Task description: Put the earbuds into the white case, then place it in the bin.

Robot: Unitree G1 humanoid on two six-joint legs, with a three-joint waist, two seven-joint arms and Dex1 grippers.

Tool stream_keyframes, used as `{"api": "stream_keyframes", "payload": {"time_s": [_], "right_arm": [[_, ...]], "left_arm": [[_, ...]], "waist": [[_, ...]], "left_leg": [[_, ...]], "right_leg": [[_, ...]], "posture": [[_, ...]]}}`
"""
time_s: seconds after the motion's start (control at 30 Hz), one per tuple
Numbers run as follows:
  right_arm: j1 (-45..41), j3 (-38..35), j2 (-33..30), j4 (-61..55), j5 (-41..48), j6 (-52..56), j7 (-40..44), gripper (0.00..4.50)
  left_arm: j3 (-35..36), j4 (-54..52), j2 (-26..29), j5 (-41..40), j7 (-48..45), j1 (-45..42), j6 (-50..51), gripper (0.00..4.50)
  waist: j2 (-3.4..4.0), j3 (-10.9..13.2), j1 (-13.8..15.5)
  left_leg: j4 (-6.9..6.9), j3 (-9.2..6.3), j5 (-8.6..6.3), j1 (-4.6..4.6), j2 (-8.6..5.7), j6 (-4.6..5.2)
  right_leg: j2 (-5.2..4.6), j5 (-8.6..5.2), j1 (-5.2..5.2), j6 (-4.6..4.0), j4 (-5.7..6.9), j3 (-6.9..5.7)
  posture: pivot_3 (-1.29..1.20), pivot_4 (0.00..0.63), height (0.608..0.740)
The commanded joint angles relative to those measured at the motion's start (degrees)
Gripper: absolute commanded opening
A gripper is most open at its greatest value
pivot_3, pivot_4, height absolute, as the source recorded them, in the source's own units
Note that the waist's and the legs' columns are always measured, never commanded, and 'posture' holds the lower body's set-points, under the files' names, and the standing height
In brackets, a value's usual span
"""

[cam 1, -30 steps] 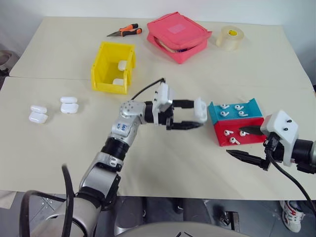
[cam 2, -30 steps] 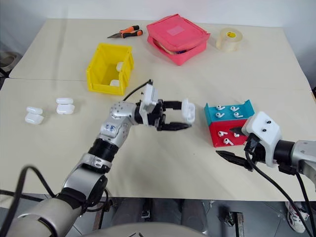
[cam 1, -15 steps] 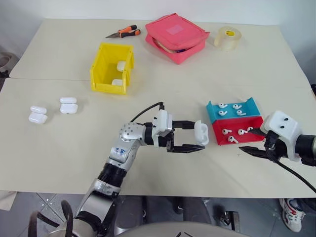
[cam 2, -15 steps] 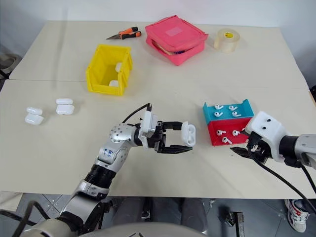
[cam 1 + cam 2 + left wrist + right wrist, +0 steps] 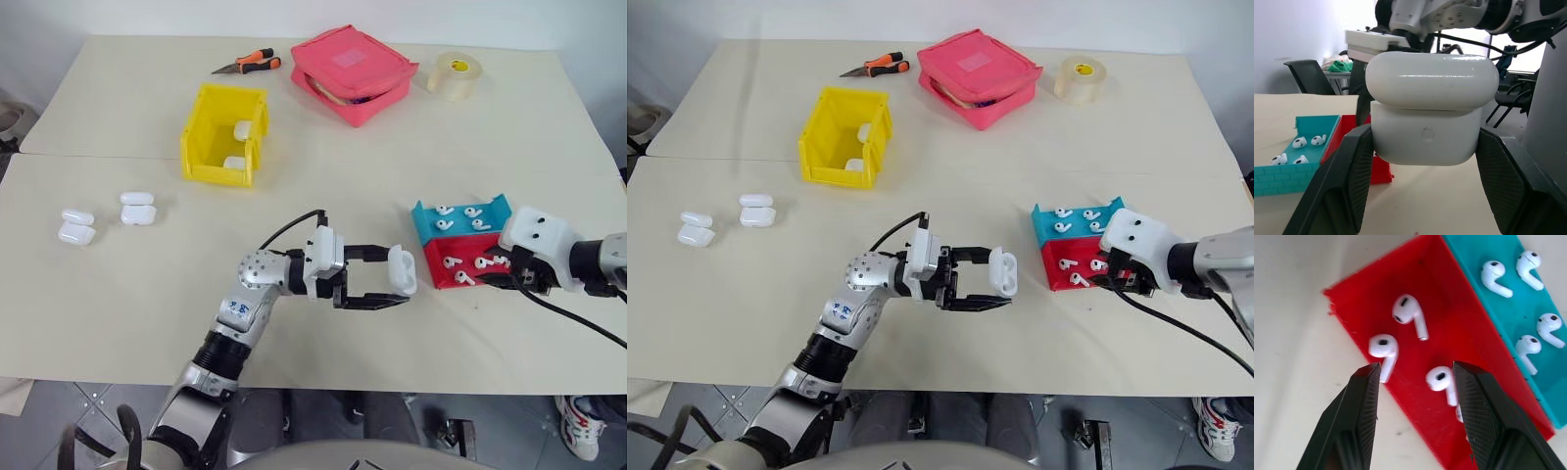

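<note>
Your left claw (image 5: pixel 400 284) grips the white case (image 5: pixel 400 269) above the tabletop's (image 5: pixel 323 147) near edge. Your right claw (image 5: pixel 1415 377) hangs parted over earbuds (image 5: pixel 1442 379) in the red tray half (image 5: pixel 1449 323) — more fill the teal half (image 5: pixel 1508 313). The bin (image 5: pixel 223 133) — two cases inside.

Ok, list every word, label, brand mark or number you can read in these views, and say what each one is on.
No text can be read.
Blue marking on the left arm's forearm housing: too small to read.
Pale patch on the pink-red pouch: blank or too blurred to tell.
Inner core of the tape roll: small dark mark, unreadable.
White case held in the left gripper: one small round embossed mark, no letters.
</note>
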Motion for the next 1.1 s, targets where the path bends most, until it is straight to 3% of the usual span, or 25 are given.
{"api": "stream_keyframes", "payload": {"time_s": [0.03, 0.33, 1.1], "right_arm": [[-2.9, 2.4, -1.4, 2.6, -3.7, -3.2, 2.2, 2.41], [-9.9, 7.6, 1.3, 9.6, -8.2, -7.2, 6.1, 2.41], [-14.2, 10.2, 6.4, 18.5, -13.7, -13.1, 9.5, 2.41]], "left_arm": [[-0.7, -3.3, 0.0, -0.8, -0.1, 0.6, 0.0, 2.76], [-1.1, -5.8, 0.4, -0.7, 1.1, 2.1, 1.2, 2.76], [-1.7, -9.1, 1.4, -1.0, 3.1, 4.1, 2.8, 2.76]], "waist": [[0.0, 0.0, 0.1], [0.03, 0.0, -0.1], [0.06, 0.0, -0.1]], "left_leg": [[0.0, -0.01, 0.0, 0.0, 0.0, 0.0], [0.01, 0.01, 0.0, 0.01, 0.0, 0.0], [0.06, 0.03, 0.01, 0.02, -0.01, 0.0]], "right_leg": [[-0.02, 0.0, 0.0, 0.0, -0.02, -0.01], [-0.09, 0.0, -0.01, 0.0, 0.01, -0.03], [-0.14, 0.01, 0.01, 0.02, 0.02, -0.05]], "posture": [[0.0, 0.15, 0.74], [0.0, 0.15, 0.74], [0.0, 0.15, 0.74]]}}
